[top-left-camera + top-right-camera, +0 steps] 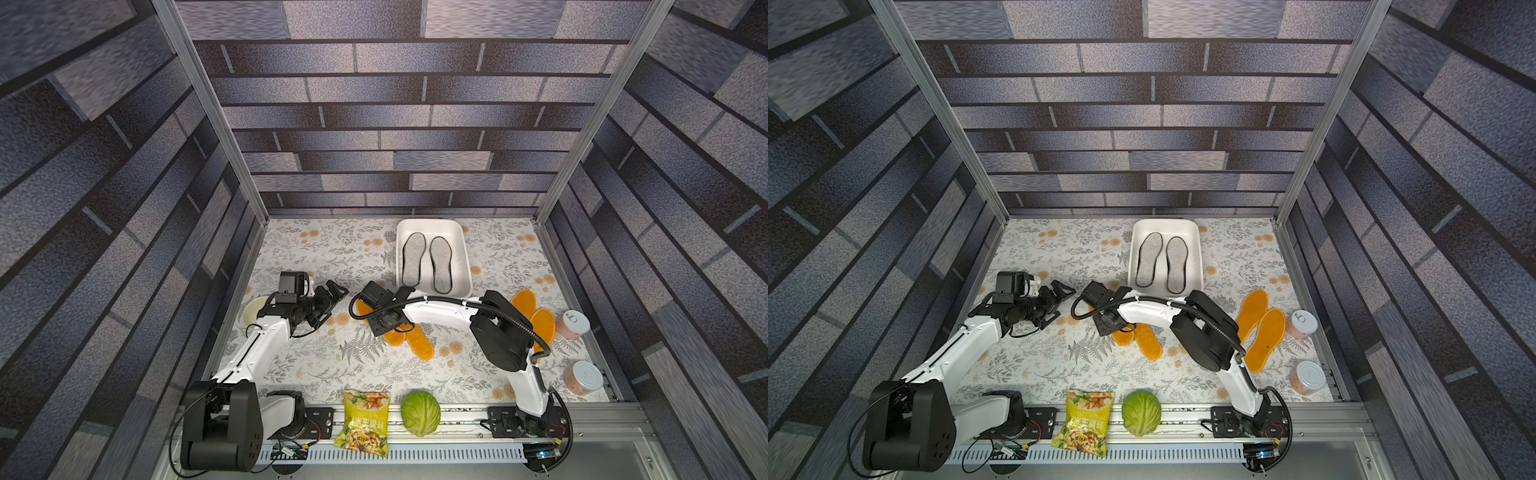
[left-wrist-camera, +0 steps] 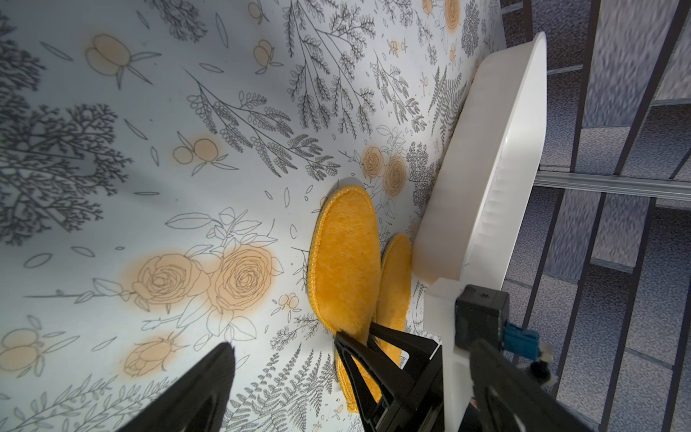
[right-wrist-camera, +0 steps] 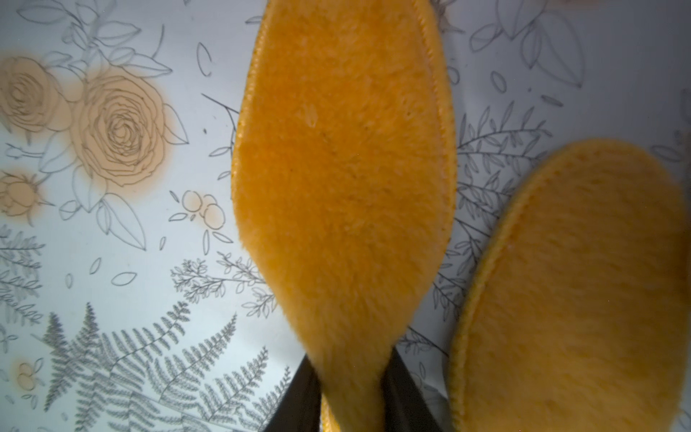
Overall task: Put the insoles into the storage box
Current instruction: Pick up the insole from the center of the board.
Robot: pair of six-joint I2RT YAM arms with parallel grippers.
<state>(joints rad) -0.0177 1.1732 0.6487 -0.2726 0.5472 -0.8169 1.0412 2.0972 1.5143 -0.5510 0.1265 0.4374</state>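
Clamping the right gripper (image 3: 350, 374) on the narrow middle of a fuzzy orange insole (image 3: 344, 168), with a black finger (image 3: 299, 404) pressing on each side and the pile bunching between (plainest from the right wrist view). Failing to judge from any view whether resting on the flowered cloth (image 1: 316, 374) or lifted clear of it. Finding a second orange insole (image 3: 572, 291) lying flat just beside the gripped one, both outside the storage box (image 1: 430, 226), near its closest left corner. Seeing in both top views a grey insole (image 1: 413, 259) and its grey twin (image 1: 441, 264) lying side by side inside the box, dark-edged, broad ends pointing toward the far side. Spotting a third orange insole (image 1: 1252, 309) and a fourth orange insole (image 1: 1264, 340) close together on the cloth to the right of the box, partly hidden behind the right arm (image 1: 436, 311), with the fourth lying near a jar (image 1: 1302, 326). Holding the left gripper (image 1: 337, 289) spread wide and empty above the cloth, aimed toward the right gripper and standing apart from it. Noticing a cream bowl (image 1: 250, 313) half hidden under the left arm (image 1: 266, 345). Passing along the near rail (image 1: 457, 419): a snack bag (image 1: 365, 424) and a cabbage (image 1: 420, 413) side by side, not touching. Catching a second jar (image 1: 1307, 376) at the right edge, nearer the rail than the first.
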